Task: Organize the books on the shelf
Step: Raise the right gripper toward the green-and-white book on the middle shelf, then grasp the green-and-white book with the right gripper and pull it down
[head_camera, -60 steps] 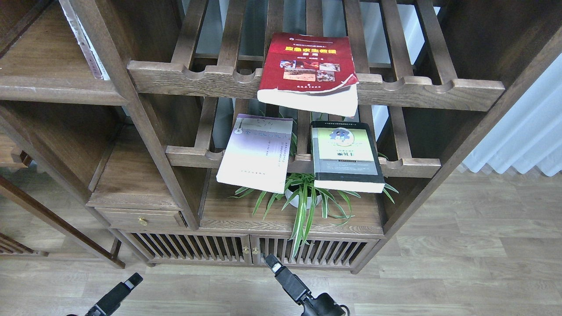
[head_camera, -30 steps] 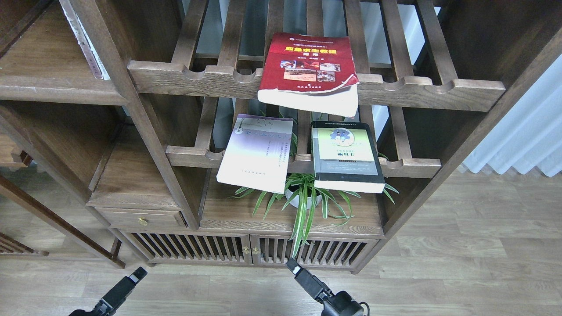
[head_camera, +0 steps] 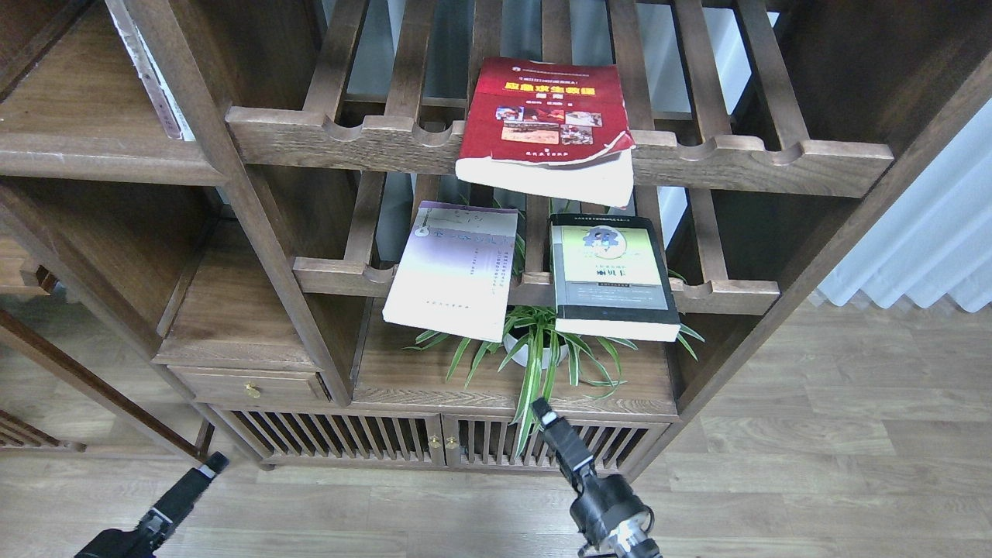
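The thick red book (head_camera: 549, 124) lies on the upper slatted rack, its curled corner overhanging the front rail. The lavender-white book (head_camera: 453, 267) and the black-edged book with the green panel (head_camera: 611, 275) lie side by side on the lower slatted rack, both overhanging its rail. The shelf (head_camera: 93, 151), a solid dark plank with a rounded front edge, is at the upper left. My right gripper (head_camera: 542, 411) is low, in front of the cabinet doors, below the black-edged book. My left gripper (head_camera: 209, 463) is low at the left. Both are seen thin and dark, holding nothing that I can see.
A potted spider plant (head_camera: 535, 349) stands on the solid plank under the lower rack, its leaves hanging over the slatted cabinet doors (head_camera: 434, 442). A drawer with a brass knob (head_camera: 252, 390) is at the left. Wooden floor lies in front; a white curtain (head_camera: 930, 232) hangs at the right.
My right gripper has moved forward and a little right, towards the plant plank's front edge. My left gripper has shifted left and slightly forward. The books have not moved.
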Tool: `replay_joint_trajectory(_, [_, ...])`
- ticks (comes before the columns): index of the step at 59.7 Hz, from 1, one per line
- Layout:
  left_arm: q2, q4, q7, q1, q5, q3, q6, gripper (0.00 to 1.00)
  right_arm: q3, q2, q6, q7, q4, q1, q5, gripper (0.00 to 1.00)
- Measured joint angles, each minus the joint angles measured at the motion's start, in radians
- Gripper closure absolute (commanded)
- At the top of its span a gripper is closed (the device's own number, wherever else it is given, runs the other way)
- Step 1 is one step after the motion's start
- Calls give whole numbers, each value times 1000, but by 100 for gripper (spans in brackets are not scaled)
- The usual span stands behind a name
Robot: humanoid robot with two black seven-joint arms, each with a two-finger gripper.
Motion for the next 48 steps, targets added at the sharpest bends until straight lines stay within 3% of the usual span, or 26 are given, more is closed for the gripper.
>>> replay_joint_trajectory(10, [3,3,0,0,0,-1,0,0,8,0,0,-7,65,-8,0,0])
replay_joint_trajectory(39, [-2,27,0,-17,0,-3,0,0,106,0,0,1,40,110,124,1])
replay_joint_trajectory(48, [-2,28,0,-18,-1,-9,0,0,107,0,0,3,13,133,175,12])
